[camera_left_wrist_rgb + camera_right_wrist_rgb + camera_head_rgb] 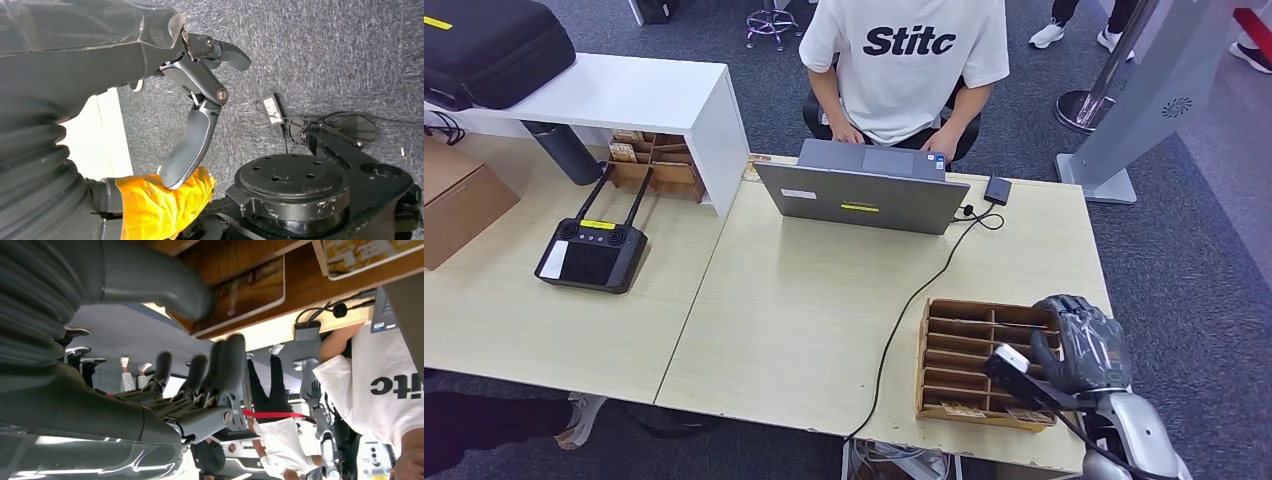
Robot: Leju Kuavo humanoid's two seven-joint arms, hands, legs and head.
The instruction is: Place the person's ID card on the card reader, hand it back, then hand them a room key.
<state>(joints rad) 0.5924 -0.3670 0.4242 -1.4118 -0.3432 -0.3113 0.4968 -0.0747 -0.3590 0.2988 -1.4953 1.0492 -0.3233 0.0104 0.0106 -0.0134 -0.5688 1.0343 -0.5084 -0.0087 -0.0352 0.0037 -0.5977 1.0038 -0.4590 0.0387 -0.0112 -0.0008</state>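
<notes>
**Right hand over the card tray, left hand idle**

We see our right hand poised over the right end of the slotted wooden tray, which sits at the near right corner of the bench. In the right wrist view its fingers are extended and apart, with the thumb close under the tray's wooden edge, and nothing is held between them. The tray is light brown, split into narrow horizontal slots in 2 columns. Cards with a yellowish printed face and pale border lie in its compartments; we cannot tell whether they are room keys.

Our left hand hangs above the grey carpet, fingers loosely spread and empty.

Across the bench a person in a white T-shirt sits typing at a grey laptop. A black handheld controller lies on the left side.
</notes>
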